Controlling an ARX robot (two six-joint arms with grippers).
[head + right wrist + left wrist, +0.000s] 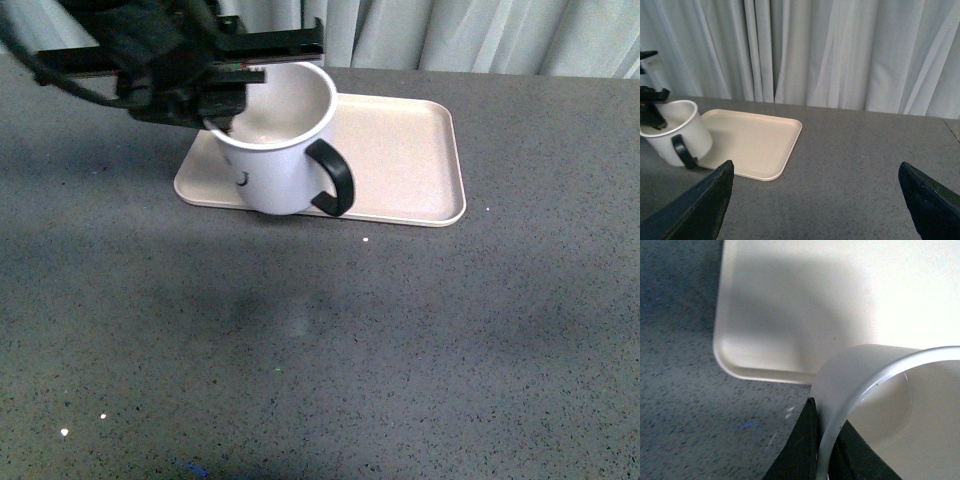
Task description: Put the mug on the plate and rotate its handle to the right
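The mug [272, 178] is smooth, its handle [338, 178] glossy, the plate [400, 150] matt, perhaps plastic, the tabletop [400, 340] speckled.

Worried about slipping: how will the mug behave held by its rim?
The mug looks rigid and glossy; pinched at the rim by the left gripper, it may pivot or slip. Its broad base should probably sit steady on the plate.

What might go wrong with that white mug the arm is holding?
The left gripper pinches only the rim of the tilted white mug, so it may slip. The mug hangs over the near edge of the beige rectangular plate; lowered here, it might catch the raised rim and tip.
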